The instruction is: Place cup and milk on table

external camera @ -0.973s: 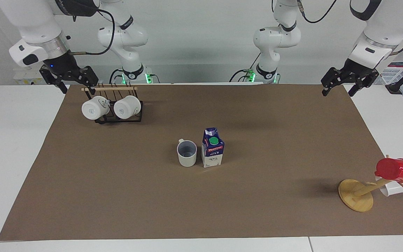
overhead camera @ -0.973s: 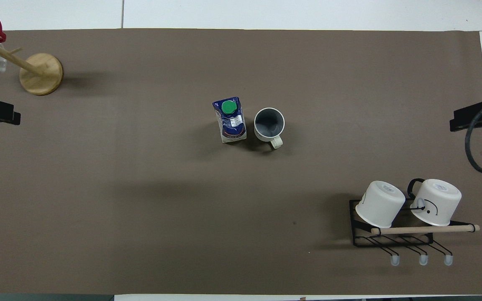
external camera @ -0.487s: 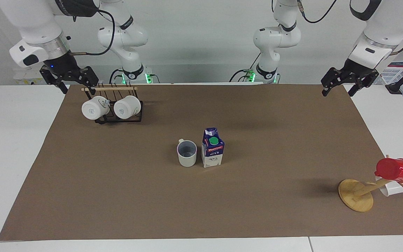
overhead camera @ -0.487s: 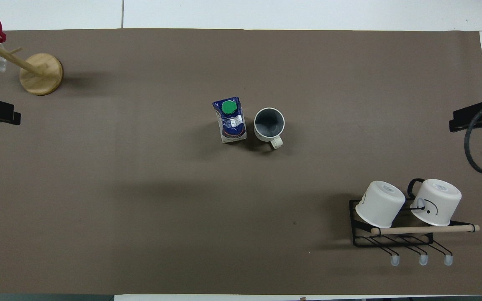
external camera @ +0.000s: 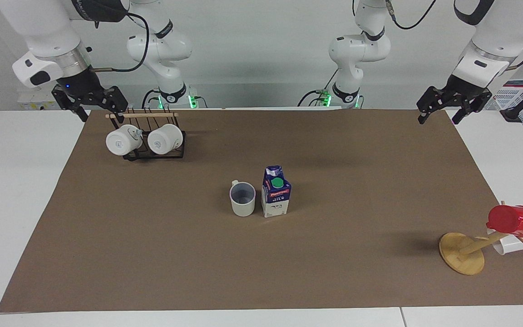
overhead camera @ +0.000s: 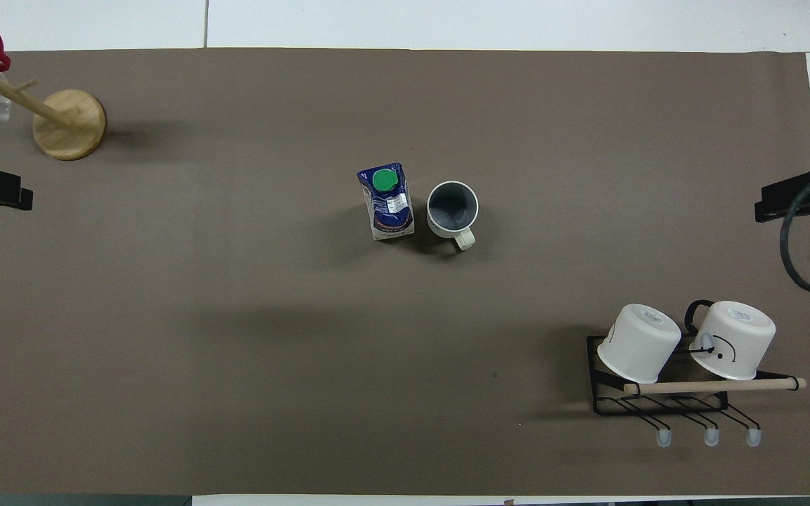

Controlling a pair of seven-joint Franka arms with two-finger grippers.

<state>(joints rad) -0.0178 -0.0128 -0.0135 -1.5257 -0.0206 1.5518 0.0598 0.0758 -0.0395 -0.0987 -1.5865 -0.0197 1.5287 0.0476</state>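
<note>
Left end effector (external camera: pixel 441 108) open over mat edge (external camera: pixel 463 136)

A matt brown paper-like mat (external camera: pixel 152 254) is covering the smooth white table (external camera: pixel 12 181), and the cup (external camera: pixel 242 199) is looking glazed beside the printed-card milk (external camera: pixel 276 193).

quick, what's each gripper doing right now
left gripper: open, empty, up over the mat's corner at the left arm's end
right gripper: open, empty, up beside the mug rack

Cup (external camera: pixel 242 199) and milk (external camera: pixel 275 191) stand upright (side by side) mid-table (external camera: pixel 152 254).
</note>
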